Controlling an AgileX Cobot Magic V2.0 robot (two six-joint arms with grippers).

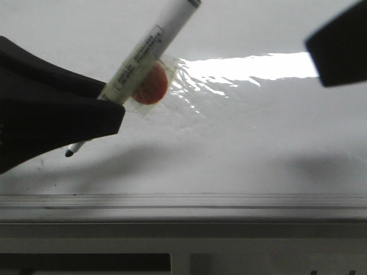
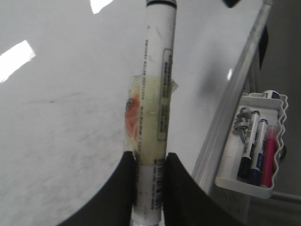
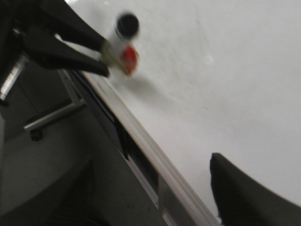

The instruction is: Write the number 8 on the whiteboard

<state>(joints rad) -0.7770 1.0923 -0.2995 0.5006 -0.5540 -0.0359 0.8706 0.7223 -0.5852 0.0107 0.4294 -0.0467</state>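
The left pincer (image 1: 86,123) is clamped on a white whiteboard marker (image 1: 146,54) with an orange sticker taped to its barrel. The dark tip (image 1: 69,153) pokes out below the pincer and seems to hang just above the whiteboard (image 1: 229,149), though contact cannot be told for sure. No number 8 shows on the board around the pincer, so the stroke appears not yet begun.

To write well, the tip should probably be lowered until it just touches, with light, even pressure, and both loops traced in one continuous line that closes where it started.

The marker's long axis runs slanted: tip down toward the near rail (image 1: 183,201), capped end up and away from the pincer.

The right pincer (image 1: 338,48) hangs well apart to the side; its jaws look spread in the wrist view, with nothing between them.
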